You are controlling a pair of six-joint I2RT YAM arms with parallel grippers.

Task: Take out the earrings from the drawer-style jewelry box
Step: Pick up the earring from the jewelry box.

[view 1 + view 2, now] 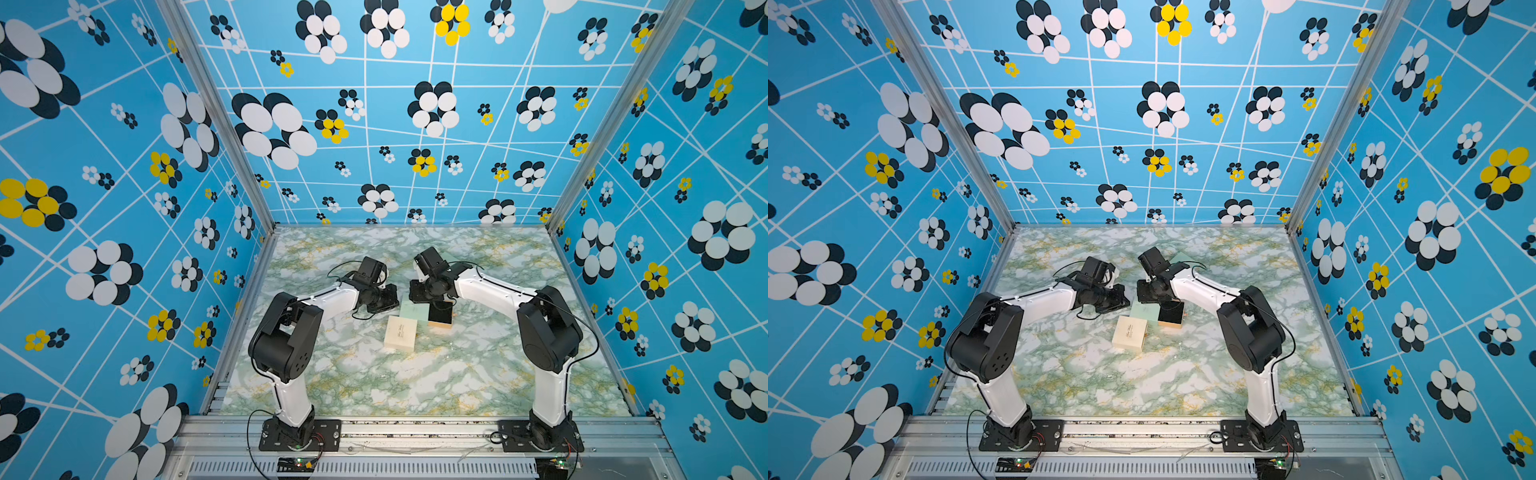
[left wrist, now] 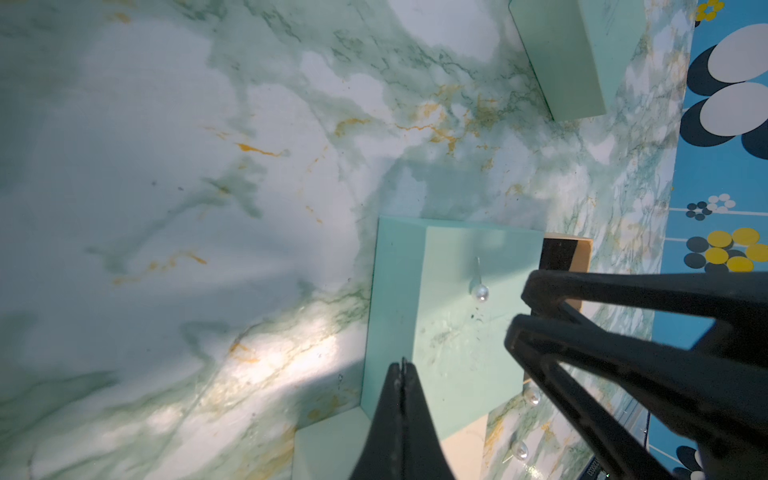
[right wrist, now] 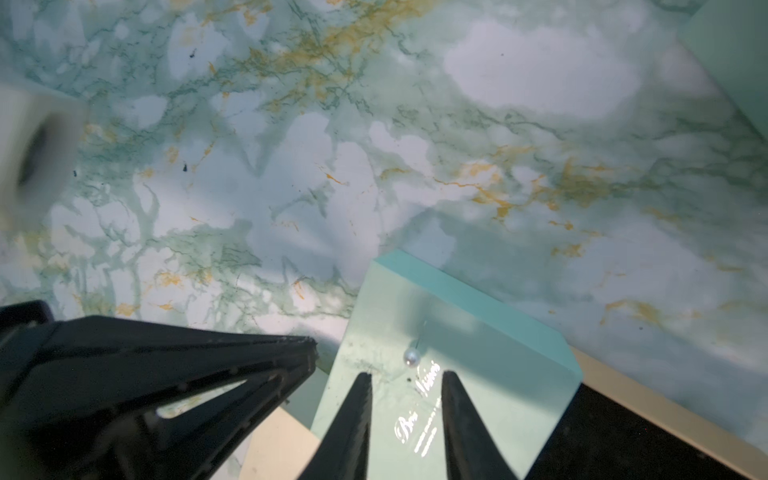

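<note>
One marble table [image 1: 457, 374]; four boxes on it: near mint box [image 2: 465, 324], far mint box [image 2: 573, 62] well apart, cream box [image 1: 401, 333], black-lined drawer [image 1: 441, 316] just beside the near one; left gripper [image 2: 402, 363] pressed together; right gripper [image 3: 407, 374] spread, pinching nothing; three earrings [image 2: 482, 293] [image 2: 533, 397] [image 2: 519, 450]: one on the near mint box, two on the table beside it.

Silvery cursive lettering on mint box [image 3: 503, 357], too blurred to read
</note>
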